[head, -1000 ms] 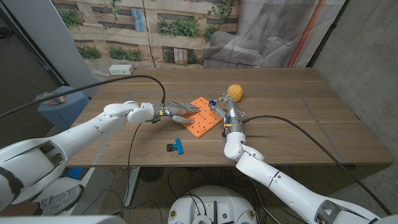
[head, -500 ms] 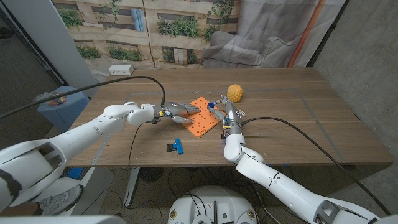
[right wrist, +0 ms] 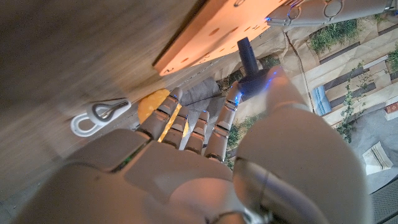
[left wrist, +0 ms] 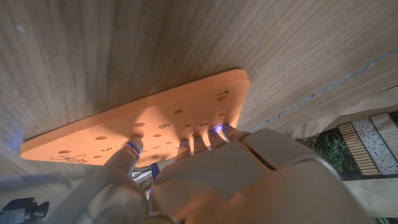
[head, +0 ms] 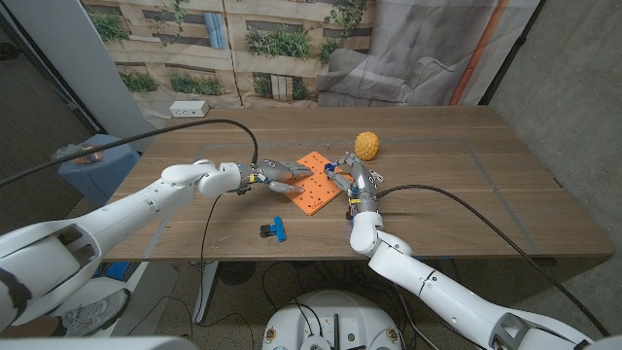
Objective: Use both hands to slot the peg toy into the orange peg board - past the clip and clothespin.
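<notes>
Right robot hand [right wrist: 205,155]: pinches the dark peg [right wrist: 247,57] at thumb and fingertip, stem aimed at the board's near edge, not yet in a hole.
Left robot hand [left wrist: 205,174]: fingertips press down on the orange board [left wrist: 155,124], pinning it to the bench [head: 466,194]; it grips nothing.
Risk, peg: looks likely to strike the rim or a solid patch between holes; the pinch is light, so the peg could twist or drop.
Risk, board: a sideways shove from the peg could skid it if the left fingertips lift.
Risk, clutter: the white clip [right wrist: 99,115] lies just beside the right fingers, which could sweep it.
Edges: board sits mid-bench, well clear of any drop.
Room: yellow ball [head: 366,144] just behind the right robot hand; blue clothespin [head: 276,229] near the front edge, apart from both. Open bench to the right.
</notes>
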`<act>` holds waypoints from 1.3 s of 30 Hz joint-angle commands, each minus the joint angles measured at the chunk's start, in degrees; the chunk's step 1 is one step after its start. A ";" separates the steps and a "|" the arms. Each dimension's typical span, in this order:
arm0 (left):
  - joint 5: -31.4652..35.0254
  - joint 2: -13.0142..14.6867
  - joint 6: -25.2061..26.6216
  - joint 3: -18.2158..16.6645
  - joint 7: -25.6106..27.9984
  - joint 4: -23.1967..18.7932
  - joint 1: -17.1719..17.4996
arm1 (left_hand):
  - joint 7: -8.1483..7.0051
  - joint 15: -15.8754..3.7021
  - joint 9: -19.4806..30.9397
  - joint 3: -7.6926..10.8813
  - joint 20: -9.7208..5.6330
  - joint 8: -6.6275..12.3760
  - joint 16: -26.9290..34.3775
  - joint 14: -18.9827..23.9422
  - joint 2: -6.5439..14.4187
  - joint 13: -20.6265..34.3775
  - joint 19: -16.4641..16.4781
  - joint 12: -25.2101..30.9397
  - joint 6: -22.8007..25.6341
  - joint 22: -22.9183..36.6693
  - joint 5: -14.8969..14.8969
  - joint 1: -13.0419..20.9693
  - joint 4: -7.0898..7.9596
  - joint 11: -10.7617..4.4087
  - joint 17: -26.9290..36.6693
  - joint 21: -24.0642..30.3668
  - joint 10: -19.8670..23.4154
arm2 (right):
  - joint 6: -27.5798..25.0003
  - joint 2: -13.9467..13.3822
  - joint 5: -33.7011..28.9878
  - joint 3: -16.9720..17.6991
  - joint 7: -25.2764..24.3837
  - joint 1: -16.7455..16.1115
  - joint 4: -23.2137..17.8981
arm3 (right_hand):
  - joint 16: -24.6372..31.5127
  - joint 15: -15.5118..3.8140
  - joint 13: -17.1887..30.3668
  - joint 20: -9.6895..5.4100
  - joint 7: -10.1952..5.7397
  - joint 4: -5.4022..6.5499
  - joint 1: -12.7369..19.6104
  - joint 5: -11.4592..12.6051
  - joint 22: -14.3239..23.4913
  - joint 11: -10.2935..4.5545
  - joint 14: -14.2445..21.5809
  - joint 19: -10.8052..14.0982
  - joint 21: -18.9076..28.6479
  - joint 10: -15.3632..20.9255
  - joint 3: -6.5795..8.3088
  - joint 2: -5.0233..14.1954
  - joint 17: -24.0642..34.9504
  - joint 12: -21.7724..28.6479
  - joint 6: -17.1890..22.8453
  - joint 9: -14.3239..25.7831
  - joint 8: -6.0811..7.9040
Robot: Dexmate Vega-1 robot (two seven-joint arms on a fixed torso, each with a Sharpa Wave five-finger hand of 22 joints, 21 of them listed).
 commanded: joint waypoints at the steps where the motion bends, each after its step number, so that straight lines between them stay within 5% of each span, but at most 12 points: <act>1: 0.18 0.30 0.07 -0.30 -0.16 -0.69 0.37 | -0.01 -3.53 0.46 0.54 -8.27 0.43 0.50 0.40 4.28 0.32 0.35 0.45 3.07 0.32 -0.13 -0.14 0.04 -0.22 0.22 0.36 2.03 | 1.62 0.84 1.08 0.47 -1.07 0.25 2.14 | 0.09 -2.48 0.20 -0.13 -4.88 -0.16 2.43 0.19 0.11 -0.20 -0.07 -0.22 0.41 0.31 0.08 2.58 0.13 -0.13 4.85 0.19 0.62; 39: -0.25 -0.01 0.05 -0.21 -0.17 0.00 0.20 | -0.04 -3.56 0.47 0.79 -8.26 0.45 0.50 0.49 4.20 0.33 0.43 0.45 3.15 0.32 -0.15 -0.25 -0.01 -0.09 0.21 0.38 2.07 | 2.31 1.55 1.42 -0.39 -0.51 1.05 3.46 | 0.17 -2.36 0.23 0.10 -4.88 0.11 3.09 0.06 0.12 -0.36 -0.36 -0.59 0.54 -0.08 -0.25 2.60 0.50 -0.50 4.59 0.25 0.65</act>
